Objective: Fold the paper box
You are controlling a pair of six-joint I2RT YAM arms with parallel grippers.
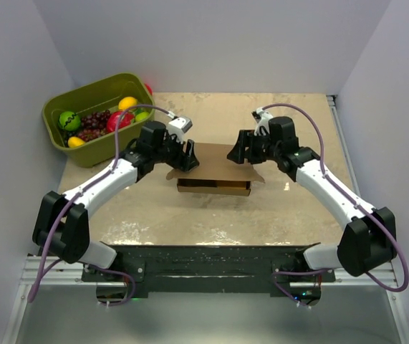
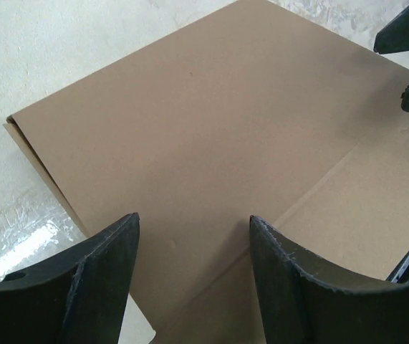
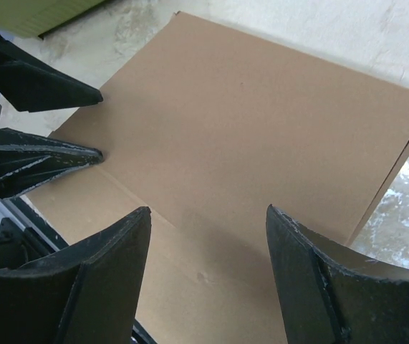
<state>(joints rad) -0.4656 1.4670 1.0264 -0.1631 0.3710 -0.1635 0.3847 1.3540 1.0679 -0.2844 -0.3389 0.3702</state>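
From above, the paper box (image 1: 215, 175) lies at the middle of the table (image 1: 190, 218), its long axis running left to right across it, its shallow front wall facing the arm bases and the lid panel folded forward over the box, not yet closed; the left claw (image 1: 186, 154) stands over the left part of the lid, towards its front edge, the right claw (image 1: 241, 152) at its right far corner, both about equally near, with the green bin (image 1: 93, 122) well off to the left; from the left wrist, that claw (image 2: 193, 222) is spread, nothing pinched, the brown panel just below and ahead, a crease running away to the right; from the right wrist, the claw (image 3: 208, 211) is likewise spread over the panel, the crease passing beneath it towards the other claw.
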